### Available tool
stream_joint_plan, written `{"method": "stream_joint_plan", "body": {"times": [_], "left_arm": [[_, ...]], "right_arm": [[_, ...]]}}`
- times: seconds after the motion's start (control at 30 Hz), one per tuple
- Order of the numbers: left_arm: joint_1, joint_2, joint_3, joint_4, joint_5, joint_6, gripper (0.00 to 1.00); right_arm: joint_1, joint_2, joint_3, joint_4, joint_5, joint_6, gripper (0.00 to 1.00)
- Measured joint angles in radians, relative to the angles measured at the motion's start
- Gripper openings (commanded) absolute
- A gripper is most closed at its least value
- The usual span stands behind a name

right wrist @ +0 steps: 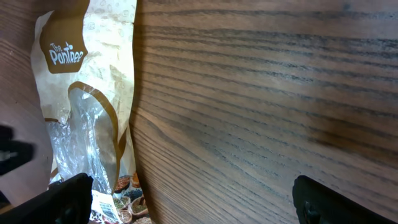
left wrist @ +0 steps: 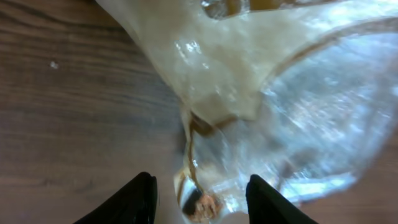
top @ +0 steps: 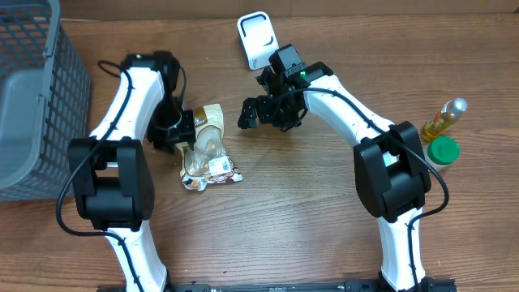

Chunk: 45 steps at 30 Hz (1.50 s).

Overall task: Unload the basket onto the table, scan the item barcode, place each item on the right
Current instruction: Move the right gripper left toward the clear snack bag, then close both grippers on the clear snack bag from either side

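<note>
Near the middle of the table point(top: 324, 203), a little toward its left edge, the snack bag point(top: 209, 150) lies flat and crumpled. The left claw point(top: 180, 130) straddles the bag's edge, fingers point(left wrist: 140, 199) half apart; whether they pinch the film cannot be told. The right claw point(top: 251, 113) hangs spread and empty just beside it. Moving the bag looks to be the step in hand. Next comes a brief pinch that shifts the bag along the table, then a release.

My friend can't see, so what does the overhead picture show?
A crinkly snack bag lies on a wooden table between the white left arm and right arm, the left jaws at one end. A white scanner stands behind; a grey basket sits far left.
</note>
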Motion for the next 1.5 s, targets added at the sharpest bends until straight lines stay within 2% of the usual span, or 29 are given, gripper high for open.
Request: {"method": "stream_joint_plan", "body": {"times": [0.27,0.4,0.67,0.93,1.03,1.07,1.17,1.3,1.5], "left_arm": [[0.002,-0.006,-0.105,0.169,0.051,0.007,0.4],[-0.005,-0.006,-0.122,0.204,0.122,0.045,0.39],[-0.12,-0.006,-0.13,0.272,0.188,0.145,0.38],[-0.274,-0.006,-0.129,0.304,0.202,0.174,0.48],[-0.303,-0.006,-0.117,0.272,0.202,0.174,0.52],[-0.306,-0.006,-0.103,0.251,0.202,0.172,0.56],[-0.3,-0.003,-0.006,0.149,0.202,0.164,0.63],[-0.292,-0.003,0.102,0.024,0.202,0.159,0.62],[-0.29,-0.003,0.106,-0.113,0.186,0.147,0.55]], "right_arm": [[0.0,0.0,0.0,-0.004,0.001,0.0,1.0],[-0.003,0.0,0.0,-0.043,0.007,-0.001,1.0],[-0.079,0.0,0.0,-0.095,0.023,-0.001,1.0],[-0.211,0.0,0.0,-0.198,0.026,-0.026,1.0],[-0.247,0.0,0.0,-0.249,-0.007,-0.081,1.0],[-0.251,0.0,0.0,-0.256,-0.014,-0.093,1.0],[-0.254,0.0,0.0,-0.289,-0.055,-0.155,1.0],[-0.245,0.0,0.0,-0.302,-0.089,-0.187,1.0],[-0.199,0.0,0.0,-0.302,-0.118,-0.201,1.0]]}}
